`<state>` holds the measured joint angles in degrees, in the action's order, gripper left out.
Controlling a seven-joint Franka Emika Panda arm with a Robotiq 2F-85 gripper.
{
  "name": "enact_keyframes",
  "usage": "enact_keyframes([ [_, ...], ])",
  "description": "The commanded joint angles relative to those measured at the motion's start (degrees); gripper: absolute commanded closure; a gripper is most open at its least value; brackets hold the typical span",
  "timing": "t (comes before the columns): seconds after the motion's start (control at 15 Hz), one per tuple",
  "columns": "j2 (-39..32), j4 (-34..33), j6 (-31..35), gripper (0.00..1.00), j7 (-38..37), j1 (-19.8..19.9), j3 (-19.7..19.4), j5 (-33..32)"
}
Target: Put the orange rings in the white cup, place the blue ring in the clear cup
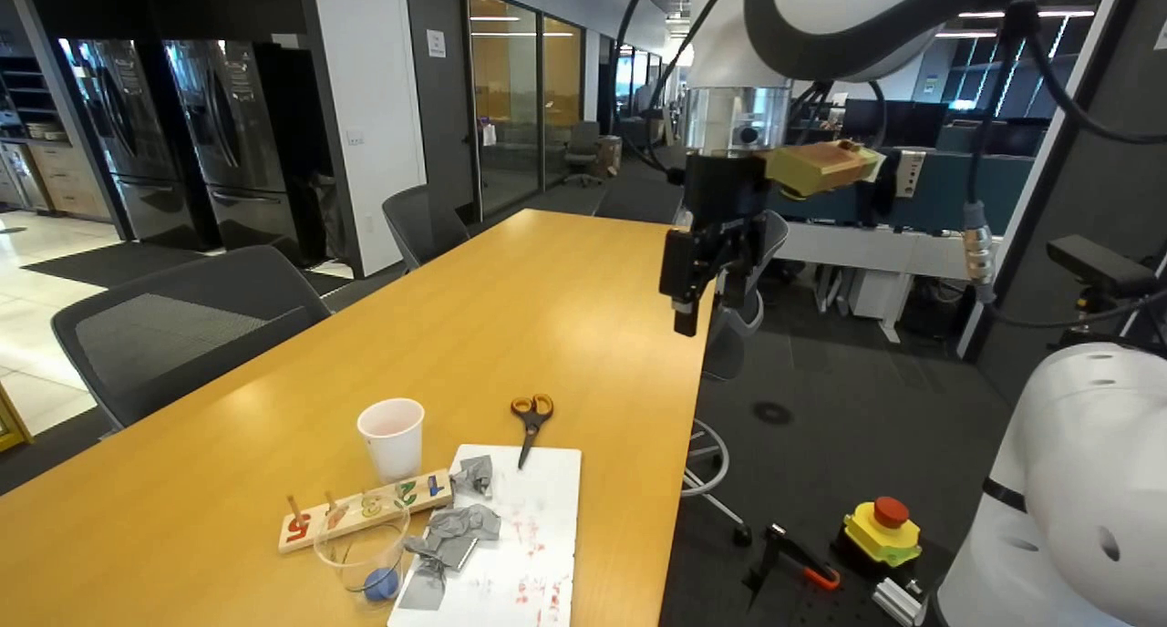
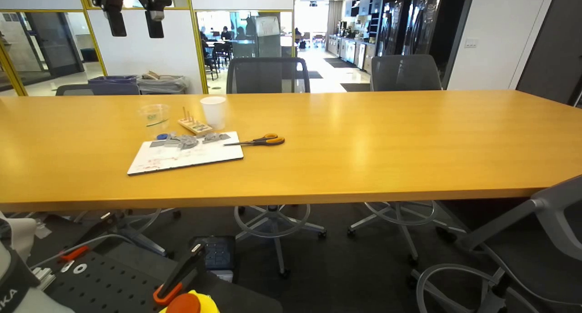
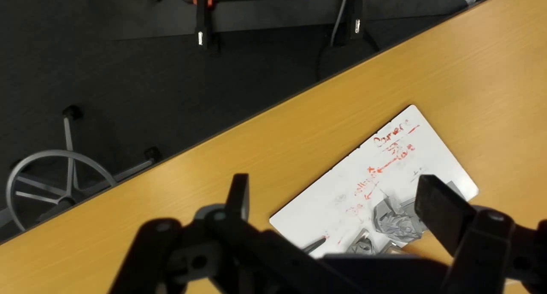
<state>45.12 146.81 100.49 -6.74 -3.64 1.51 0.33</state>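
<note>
With gripper [image 2: 137, 32] spread and empty high above the table [image 2: 363, 144], best to descend out past the whiteboard [image 2: 200, 154] to the blue ring [image 1: 381, 584], inside or just beside the clear cup [image 2: 154, 115], hard to tell which.

white wall [image 1: 369, 89] | dark floor [image 1: 811, 463] | wooden table [image 1: 547, 317] | mesh chairs [image 1: 187, 317] | glass partition [image 1: 509, 71]
</note>
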Motion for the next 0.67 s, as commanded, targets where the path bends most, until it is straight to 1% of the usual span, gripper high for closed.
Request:
enact_keyframes([
  [0.0,8.28,5.05,0.45,0.00,5.11,1.02,-1.19,-1.13],
  [0.27,10.73,7.31,1.02,0.00,9.01,1.06,-2.54,-1.28],
  [0.6,11.66,8.60,1.31,0.00,10.44,1.49,-3.40,-1.41],
])
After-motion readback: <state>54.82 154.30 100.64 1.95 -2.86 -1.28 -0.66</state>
